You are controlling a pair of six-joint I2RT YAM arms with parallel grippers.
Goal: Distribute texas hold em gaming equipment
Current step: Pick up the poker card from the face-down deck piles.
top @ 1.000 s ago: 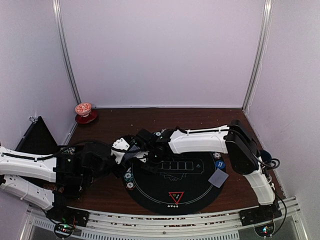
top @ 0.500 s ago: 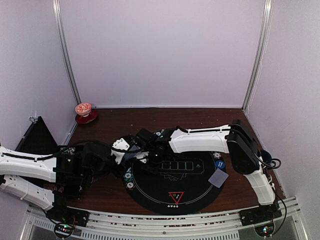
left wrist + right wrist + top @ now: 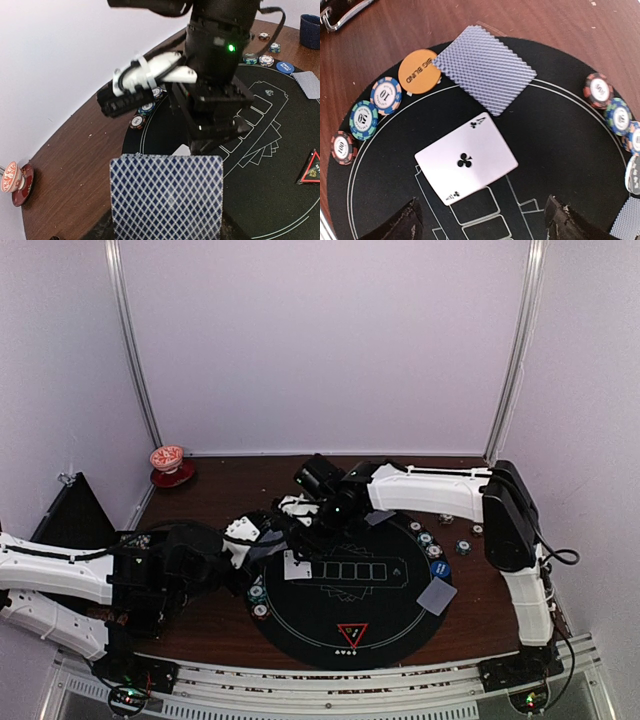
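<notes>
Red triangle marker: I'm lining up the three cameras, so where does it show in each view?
Top external: the red triangle marker lies low in the centre, near the front edge of the black mat.
Left wrist: cut off by the right edge, lower half.
Right wrist: not in view.
Shared landmark: the row of card boxes printed on the mat.
</notes>
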